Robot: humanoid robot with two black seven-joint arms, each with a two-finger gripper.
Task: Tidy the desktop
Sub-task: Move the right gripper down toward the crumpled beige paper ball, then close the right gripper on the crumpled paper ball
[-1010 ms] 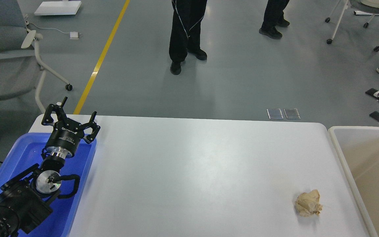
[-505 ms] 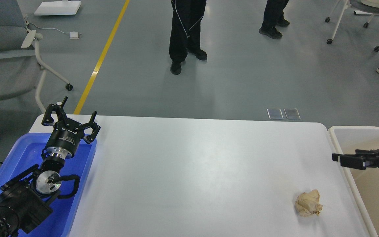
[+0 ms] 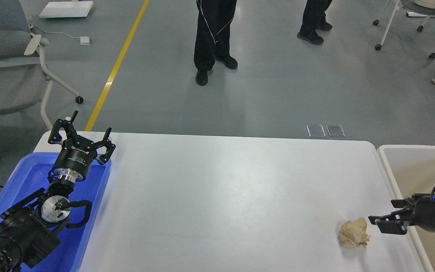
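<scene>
The white desktop point(image 3: 221, 196) fills the middle of the head view. A crumpled beige paper ball point(image 3: 353, 233) lies on it near the front right corner. My right gripper point(image 3: 385, 214) comes in from the right edge over the bin's rim. Its fingers are apart and empty, and point left, just right of the ball and slightly above it. My left gripper point(image 3: 83, 133) is open and empty, and is held above the far corner of the blue tray point(image 3: 25, 173) at the desktop's left end.
A beige-white bin point(image 3: 421, 166) stands against the desktop's right edge. Two people's legs point(image 3: 213, 37) stand on the grey floor beyond the table. A grey chair point(image 3: 10, 56) is at far left and another chair point(image 3: 414, 22) at far right.
My right arm has come in from the right edge and moved down and left, from above the bin to just beside the paper ball. The left arm has not moved.
</scene>
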